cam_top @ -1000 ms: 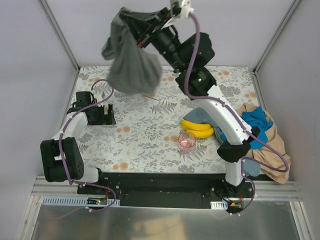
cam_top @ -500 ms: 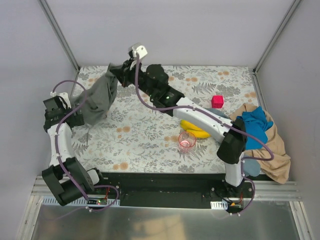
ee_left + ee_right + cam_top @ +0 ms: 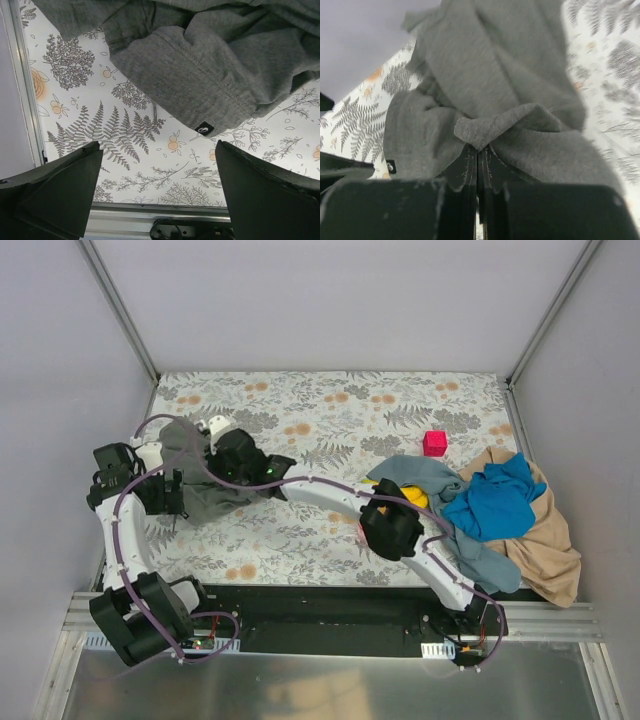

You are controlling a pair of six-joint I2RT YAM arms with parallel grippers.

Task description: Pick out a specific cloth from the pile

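So, the cloth (image 3: 200,502) is down at the left end of the table (image 3: 330,410), well apart from the pile (image 3: 520,530). My right claw (image 3: 477,150) is pinched tight on a fold of it. My left claw (image 3: 157,150) gapes wide with nothing in it, just beside the hem. My worry: if the right pulls away half-open, the fold could cling and drag along. The left could snag that hem too.

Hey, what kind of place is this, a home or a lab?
Probably a robot lab test booth, not a home: bare grey walls with metal posts, a left arm and right arm bolted to a rail, and props like a cloth pile and red cube on the table.
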